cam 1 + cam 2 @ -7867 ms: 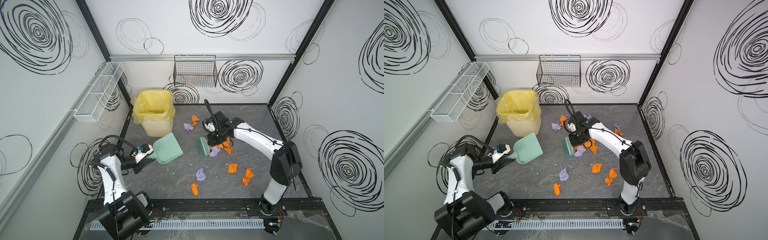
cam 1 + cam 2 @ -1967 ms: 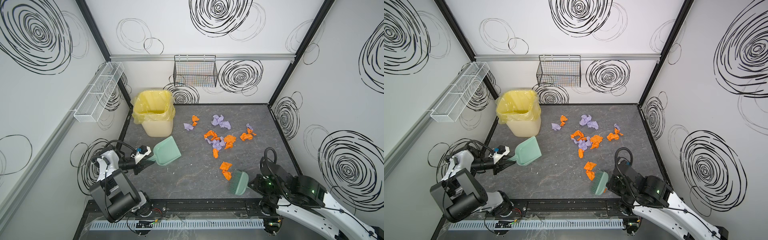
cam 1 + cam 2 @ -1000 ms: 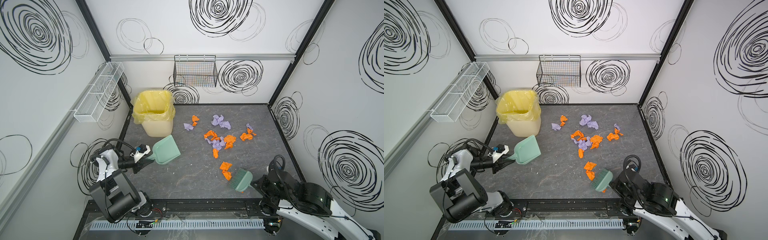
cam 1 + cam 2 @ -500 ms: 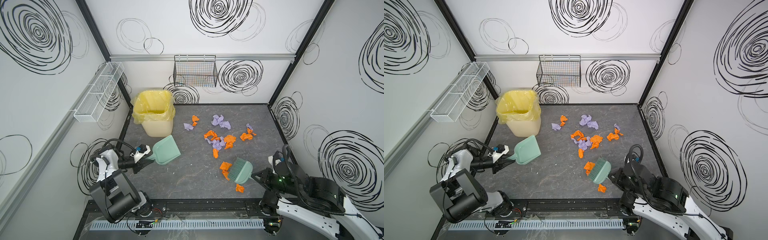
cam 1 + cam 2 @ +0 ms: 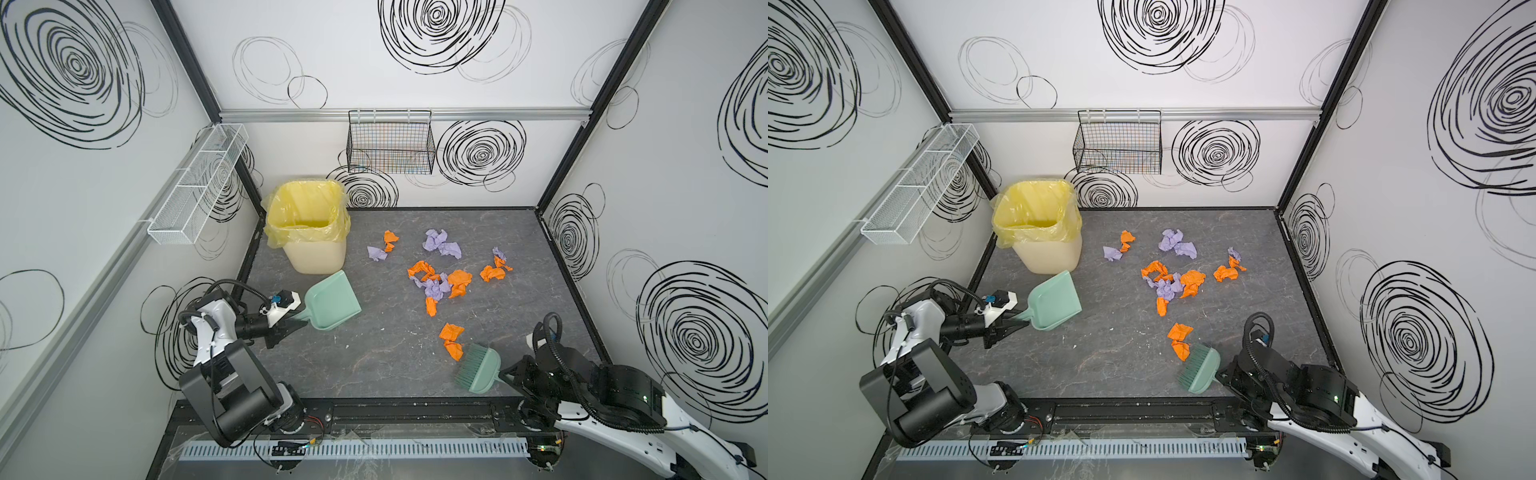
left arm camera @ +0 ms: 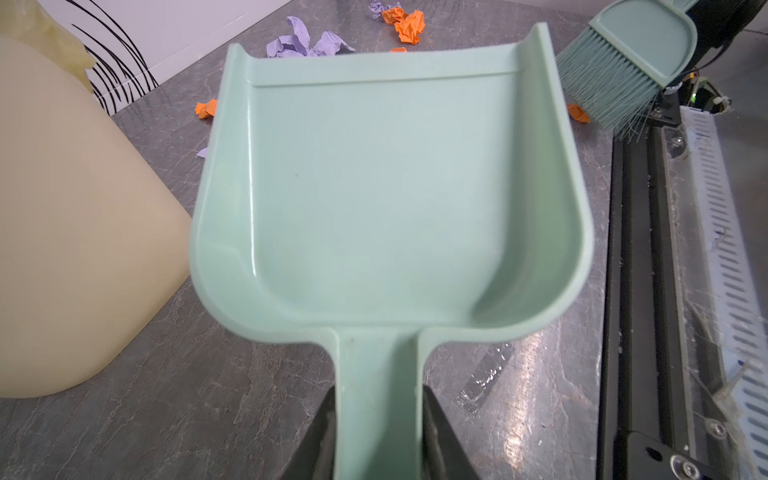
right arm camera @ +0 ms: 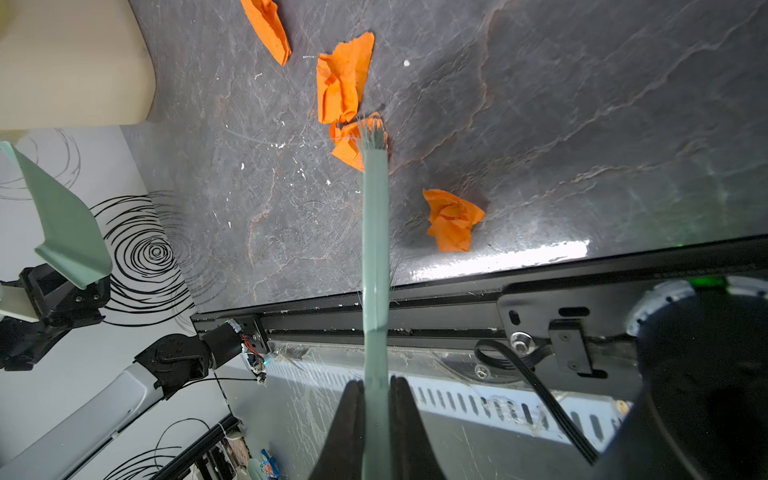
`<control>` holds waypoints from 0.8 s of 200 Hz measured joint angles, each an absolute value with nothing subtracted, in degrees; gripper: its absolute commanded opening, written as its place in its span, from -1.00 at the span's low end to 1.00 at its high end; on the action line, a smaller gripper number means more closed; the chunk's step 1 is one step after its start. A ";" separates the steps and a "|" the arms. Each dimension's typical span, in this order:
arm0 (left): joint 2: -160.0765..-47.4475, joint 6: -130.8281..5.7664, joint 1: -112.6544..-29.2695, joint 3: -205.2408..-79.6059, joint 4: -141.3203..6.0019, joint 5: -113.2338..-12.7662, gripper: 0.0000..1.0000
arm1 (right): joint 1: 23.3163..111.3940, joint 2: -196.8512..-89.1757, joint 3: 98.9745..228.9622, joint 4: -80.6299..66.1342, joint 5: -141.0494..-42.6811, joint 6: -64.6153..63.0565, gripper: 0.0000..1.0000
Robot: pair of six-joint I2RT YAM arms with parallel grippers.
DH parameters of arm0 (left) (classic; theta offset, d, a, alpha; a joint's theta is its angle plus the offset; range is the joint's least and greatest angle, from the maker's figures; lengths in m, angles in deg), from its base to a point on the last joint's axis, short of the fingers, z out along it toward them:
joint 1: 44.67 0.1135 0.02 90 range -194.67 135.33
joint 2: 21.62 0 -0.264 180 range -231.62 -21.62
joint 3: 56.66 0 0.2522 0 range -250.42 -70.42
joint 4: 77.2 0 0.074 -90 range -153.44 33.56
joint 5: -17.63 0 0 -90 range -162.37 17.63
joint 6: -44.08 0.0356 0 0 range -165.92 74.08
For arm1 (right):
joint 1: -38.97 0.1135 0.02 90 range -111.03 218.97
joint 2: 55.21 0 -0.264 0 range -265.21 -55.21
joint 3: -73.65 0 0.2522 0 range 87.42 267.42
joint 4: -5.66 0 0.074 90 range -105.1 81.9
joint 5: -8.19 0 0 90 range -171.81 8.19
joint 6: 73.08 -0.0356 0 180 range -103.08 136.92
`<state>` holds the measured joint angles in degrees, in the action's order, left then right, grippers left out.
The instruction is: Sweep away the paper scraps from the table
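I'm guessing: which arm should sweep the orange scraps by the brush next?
Right. The right gripper holds the brush, bristles against the orange scraps; the left gripper holds the dustpan, farther off.

— How many orange scraps on the desk?
— Eight show in a top view. Some are bunched, so give or take one. A ninth scrap, also orange, shows in the right wrist view, near the desk's front edge.
— Lilac scraps?
— Five or six. The middle clump is too crumpled to split.
— Tools?
— One dustpan, one brush.
— Bins?
— One bin, with one yellow liner.
— Baskets on the walls?
— Two. One white basket, split into three compartments, and one black basket.
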<state>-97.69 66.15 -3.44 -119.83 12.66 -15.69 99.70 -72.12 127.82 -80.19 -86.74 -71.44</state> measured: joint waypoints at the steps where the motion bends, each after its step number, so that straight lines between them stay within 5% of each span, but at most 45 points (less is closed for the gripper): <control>1: -97.69 66.17 -3.42 -119.83 12.66 -15.69 -1.00 | 99.75 -72.14 127.69 -80.17 -86.76 -71.52 -1.00; 74: -101.58 68.18 -3.24 -119.81 12.98 -15.62 -1.00 | 100.03 -67.86 122.92 -80.08 -85.60 -80.11 -1.00; 160: -104.07 69.67 -3.24 -119.83 13.20 -15.40 -1.00 | 99.92 -75.46 123.05 -78.86 -82.48 -84.77 -1.00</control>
<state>-104.07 69.67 -3.24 -119.83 13.20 -15.40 99.92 -75.46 123.05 -78.86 -82.48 -84.77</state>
